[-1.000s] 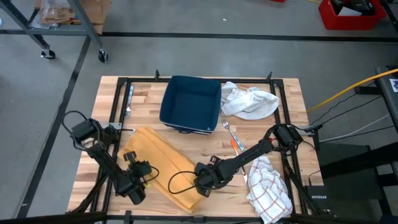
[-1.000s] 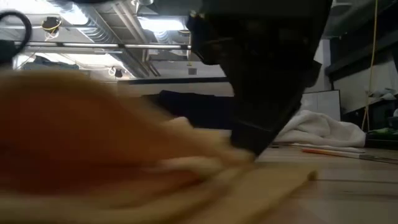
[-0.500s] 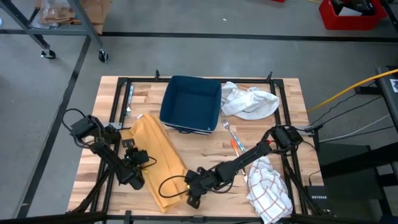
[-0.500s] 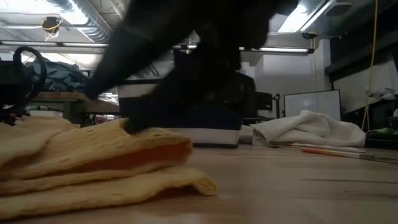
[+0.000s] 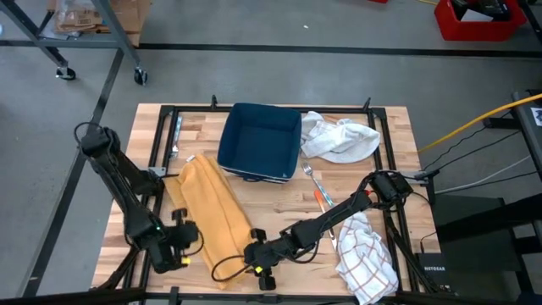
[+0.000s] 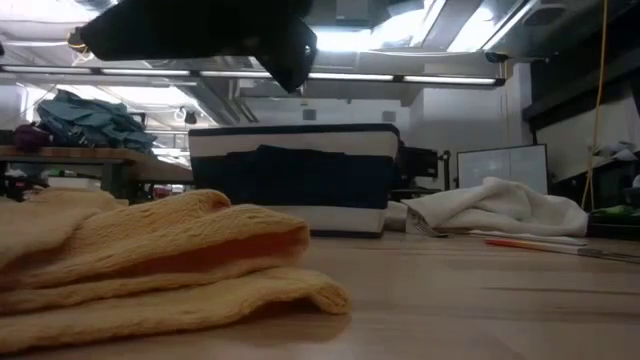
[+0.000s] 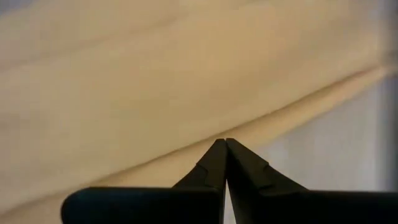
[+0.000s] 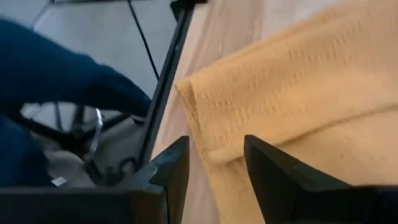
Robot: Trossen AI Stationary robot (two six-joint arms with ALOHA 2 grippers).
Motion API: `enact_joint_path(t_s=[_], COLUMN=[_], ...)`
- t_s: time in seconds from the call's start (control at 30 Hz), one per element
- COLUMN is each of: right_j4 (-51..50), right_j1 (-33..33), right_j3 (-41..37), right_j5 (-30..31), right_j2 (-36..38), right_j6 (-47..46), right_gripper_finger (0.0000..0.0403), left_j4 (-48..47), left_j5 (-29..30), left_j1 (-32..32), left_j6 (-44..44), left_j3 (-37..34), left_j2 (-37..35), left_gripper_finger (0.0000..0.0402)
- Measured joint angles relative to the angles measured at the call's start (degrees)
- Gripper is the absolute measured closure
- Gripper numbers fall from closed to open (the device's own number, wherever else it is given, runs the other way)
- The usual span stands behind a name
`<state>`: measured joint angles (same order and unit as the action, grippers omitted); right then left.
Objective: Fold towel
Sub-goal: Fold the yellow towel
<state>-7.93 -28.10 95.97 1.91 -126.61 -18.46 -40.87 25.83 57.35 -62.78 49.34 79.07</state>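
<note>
The yellow towel (image 5: 212,212) lies on the wooden table as a long folded strip, running from beside the bin toward the near edge. In the low view the towel (image 6: 150,260) shows stacked layers with a rounded fold at its right. My left gripper (image 5: 188,241) hovers shut just left of the strip's near half; its fingertips (image 7: 225,144) meet with nothing between them. My right gripper (image 5: 254,261) stands open above the towel's near end. A folded corner of the towel (image 8: 205,118) shows beyond its fingers (image 8: 177,158), apart from them.
A navy bin (image 5: 258,140) stands at the far middle, with a white cloth (image 5: 339,137) to its right. A fork and an orange-handled utensil (image 5: 318,193) lie mid-right. A checked cloth (image 5: 366,254) sits at the near right corner. A black frame rail (image 8: 158,93) edges the table.
The towel has gone from a broad slanting sheet to a narrower folded strip, and has since lain still. Both grippers have risen off it. My left has drawn back toward the near left corner, and my right has shifted toward the table's left along the near end.
</note>
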Motion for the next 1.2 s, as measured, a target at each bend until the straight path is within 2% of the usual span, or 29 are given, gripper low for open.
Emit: enact_joint_path(t_s=[0.1, 0.3, 0.4, 0.6, 0.8, 0.97, 1.2], right_j4=[-1.2, -6.7, -8.6, -13.3, -17.6, -18.1, -19.4], right_j1=[0.0, 0.0, 0.0, 0.0, 0.0, 0.0, 0.0], right_j3=[0.0, 0.0, 0.0, 0.0, 0.0, 0.0, 0.0], right_j5=[0.0, 1.1, 3.7, 6.2, 6.7, 8.3, 7.6], right_j2=[0.0, 0.0, 0.0, 0.0, 0.0, 0.0, 0.1], right_j6=[4.5, 9.4, 11.5, 17.6, 25.4, 30.1, 32.2], right_gripper_finger=[0.0247, 0.0243, 0.0231, 0.0195, 0.0168, 0.0164, 0.0164], left_j4=[7.1, 16.8, 18.0, 18.9, 26.3, 31.0, 35.5], left_j5=[-0.6, -5.7, -6.8, -6.8, -6.9, -6.7, -6.6], left_j1=[0.1, -0.4, -0.5, -0.7, -0.7, -0.8, -2.0], left_j6=[3.9, 10.3, 10.7, 11.6, 20.8, 29.6, 34.2], left_j3=[0.0, 0.0, 0.0, 0.0, 0.0, 0.0, 0.0], left_j2=[-1.2, 0.0, 1.0, 3.4, 7.1, 10.9, 16.9], left_gripper_finger=[0.04, 0.0391, 0.0357, 0.0266, 0.0208, 0.019, 0.0188])
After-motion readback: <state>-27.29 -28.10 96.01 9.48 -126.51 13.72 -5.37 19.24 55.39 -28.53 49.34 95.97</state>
